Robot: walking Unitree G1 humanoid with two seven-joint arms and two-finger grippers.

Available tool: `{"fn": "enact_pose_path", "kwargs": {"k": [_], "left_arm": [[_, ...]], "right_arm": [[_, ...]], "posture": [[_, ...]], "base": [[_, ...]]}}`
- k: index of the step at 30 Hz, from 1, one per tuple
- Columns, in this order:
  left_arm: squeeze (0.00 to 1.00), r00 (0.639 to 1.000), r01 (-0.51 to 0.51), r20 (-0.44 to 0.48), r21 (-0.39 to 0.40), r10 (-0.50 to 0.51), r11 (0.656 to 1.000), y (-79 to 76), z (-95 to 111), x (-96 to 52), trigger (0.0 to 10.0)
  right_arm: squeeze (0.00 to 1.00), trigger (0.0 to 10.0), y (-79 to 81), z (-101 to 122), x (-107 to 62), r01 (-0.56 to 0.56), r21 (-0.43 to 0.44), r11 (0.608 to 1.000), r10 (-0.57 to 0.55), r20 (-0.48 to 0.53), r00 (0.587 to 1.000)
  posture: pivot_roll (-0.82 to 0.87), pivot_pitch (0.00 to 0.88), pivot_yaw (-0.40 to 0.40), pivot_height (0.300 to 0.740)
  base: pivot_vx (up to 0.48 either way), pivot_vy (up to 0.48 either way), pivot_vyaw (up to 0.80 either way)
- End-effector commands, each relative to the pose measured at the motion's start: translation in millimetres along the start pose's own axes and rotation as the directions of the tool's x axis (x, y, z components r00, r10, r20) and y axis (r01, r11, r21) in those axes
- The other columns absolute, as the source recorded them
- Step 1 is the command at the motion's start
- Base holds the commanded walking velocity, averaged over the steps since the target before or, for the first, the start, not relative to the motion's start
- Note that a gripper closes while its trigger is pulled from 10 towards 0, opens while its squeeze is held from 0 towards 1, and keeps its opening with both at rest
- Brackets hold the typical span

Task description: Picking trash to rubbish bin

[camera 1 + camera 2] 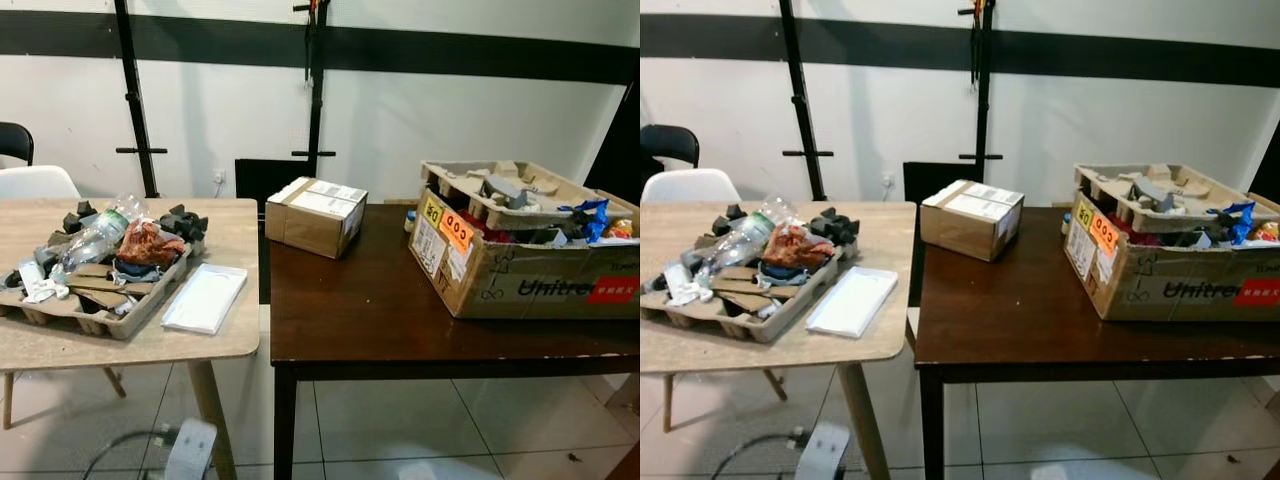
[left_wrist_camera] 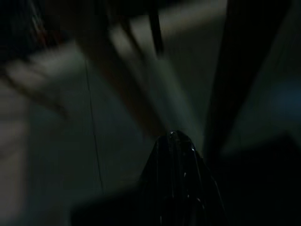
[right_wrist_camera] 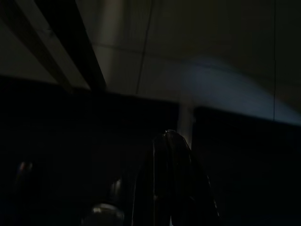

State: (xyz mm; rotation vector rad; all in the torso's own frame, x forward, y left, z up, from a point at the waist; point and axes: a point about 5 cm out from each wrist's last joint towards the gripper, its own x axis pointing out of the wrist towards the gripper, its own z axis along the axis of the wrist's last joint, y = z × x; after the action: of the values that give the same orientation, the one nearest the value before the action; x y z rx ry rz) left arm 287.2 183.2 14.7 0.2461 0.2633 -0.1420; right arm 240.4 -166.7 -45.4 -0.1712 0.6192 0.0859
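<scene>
Ahead, two tables stand side by side against a white wall with a black band. On the light wooden table (image 1: 225, 340) at the robot's left lies a pulp tray (image 1: 95, 318) heaped with trash: a crushed clear plastic bottle (image 1: 97, 238) lying on its side, a reddish crumpled wrapper (image 1: 150, 243) just beside it, black foam pieces (image 1: 185, 222) at the far corner, and torn cardboard scraps (image 1: 92, 285) toward the near edge. A flat white tray (image 1: 205, 297) lies on the same table, just beside the pulp tray on the side toward the dark table. On the dark wooden table (image 1: 370, 310) at the right, a small closed cardboard box (image 1: 315, 215) with white labels sits near the far left corner, well apart from a large open cardboard box (image 1: 520, 265) near the right edge. The large box bears yellow and orange stickers on its end and holds a grey pulp insert (image 1: 505, 190) and a blue wrapper (image 1: 592, 217). A white chair (image 1: 35, 183) and a black chair (image 1: 15, 142) stand behind the light table, and two black stands (image 1: 135, 100) rise against the wall. Both wrist views are dark and blurred: the left gripper (image 2: 176, 188) and the right gripper (image 3: 171, 183) each show as a single dark shape with fingers pressed together, over dim floor.
</scene>
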Motion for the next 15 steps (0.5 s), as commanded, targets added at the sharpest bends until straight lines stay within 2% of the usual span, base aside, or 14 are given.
{"fn": "enact_pose_path", "kwargs": {"k": [1, 5, 7, 8, 9, 10, 11, 12, 13, 14, 15], "left_arm": [[0.00, 0.993, -0.034, 0.115, 0.083, 0.024, 0.996, 14.2, 23.8, 5.9, 10.0], [0.00, 0.984, -0.058, 0.176, 0.101, 0.039, 0.993, 22.6, 39.3, 9.9, 10.0], [0.07, 0.978, -0.060, 0.205, 0.099, 0.038, 0.993, 24.8, 46.2, 10.8, 10.0], [0.19, 0.970, -0.065, 0.238, 0.097, 0.040, 0.993, 26.6, 53.7, 11.7, 10.0], [0.27, 0.966, -0.068, 0.253, 0.099, 0.041, 0.993, 27.3, 56.9, 12.0, 10.0], [0.44, 0.963, -0.067, 0.266, 0.097, 0.039, 0.993, 27.8, 60.2, 12.5, 10.0], [0.44, 0.963, -0.067, 0.266, 0.097, 0.039, 0.993, 27.8, 60.2, 12.5, 10.0], [0.76, 0.960, -0.070, 0.276, 0.101, 0.039, 0.992, 28.6, 63.1, 13.3, 10.0], [0.76, 0.960, -0.070, 0.276, 0.101, 0.039, 0.992, 28.6, 63.1, 13.3, 10.0], [1.00, 0.956, -0.065, 0.291, 0.104, 0.032, 0.992, 29.2, 67.7, 14.7, 10.0], [1.00, 0.956, -0.065, 0.291, 0.104, 0.032, 0.992, 29.2, 67.7, 14.7, 10.0]], "right_arm": [[0.00, 10.0, -1.9, 1.5, 0.2, 0.003, 0.014, 1.000, -0.003, 0.011, 1.000], [0.00, 10.0, -0.8, 3.1, 0.6, -0.002, 0.017, 1.000, 0.002, 0.019, 1.000], [0.00, 10.0, 0.1, 3.1, 0.6, -0.007, 0.021, 1.000, 0.007, 0.021, 1.000], [0.00, 10.0, 1.5, 2.8, 0.5, -0.013, 0.024, 1.000, 0.012, 0.022, 1.000], [0.00, 10.0, 2.1, 2.9, 0.4, -0.015, 0.025, 1.000, 0.014, 0.024, 1.000], [0.00, 10.0, 2.6, 2.8, 0.4, -0.016, 0.025, 1.000, 0.016, 0.025, 1.000], [0.00, 10.0, 2.6, 2.8, 0.4, -0.016, 0.025, 1.000, 0.016, 0.025, 1.000], [0.00, 10.0, 2.9, 2.7, 0.3, -0.018, 0.025, 1.000, 0.017, 0.026, 1.000], [0.00, 10.0, 2.9, 2.7, 0.3, -0.018, 0.025, 1.000, 0.017, 0.026, 1.000], [0.00, 10.0, 3.3, 2.5, 0.2, -0.020, 0.025, 0.999, 0.019, 0.025, 1.000], [0.00, 10.0, 3.3, 2.5, 0.2, -0.020, 0.025, 0.999, 0.019, 0.025, 1.000]], "posture": [[0.03, 0.034, -0.041, 0.740], [0.03, 0.036, -0.039, 0.740], [0.03, 0.038, -0.038, 0.740], [0.03, 0.041, -0.037, 0.740], [0.03, 0.041, -0.037, 0.740], [0.03, 0.041, -0.037, 0.740], [0.03, 0.041, -0.037, 0.740], [0.03, 0.041, -0.037, 0.740], [0.03, 0.041, -0.037, 0.740], [0.03, 0.041, -0.037, 0.740], [0.03, 0.041, -0.037, 0.740]], "base": [[0.000, 0.000, 0.00], [0.000, 0.000, 0.00], [0.000, 0.000, 0.00], [0.000, 0.000, 0.00], [0.000, 0.000, 0.00], [0.000, 0.000, 0.00], [0.000, 0.000, 0.00], [0.000, 0.000, 0.00], [0.000, 0.000, 0.00], [0.000, 0.000, 0.00], [0.000, 0.000, 0.00]]}}
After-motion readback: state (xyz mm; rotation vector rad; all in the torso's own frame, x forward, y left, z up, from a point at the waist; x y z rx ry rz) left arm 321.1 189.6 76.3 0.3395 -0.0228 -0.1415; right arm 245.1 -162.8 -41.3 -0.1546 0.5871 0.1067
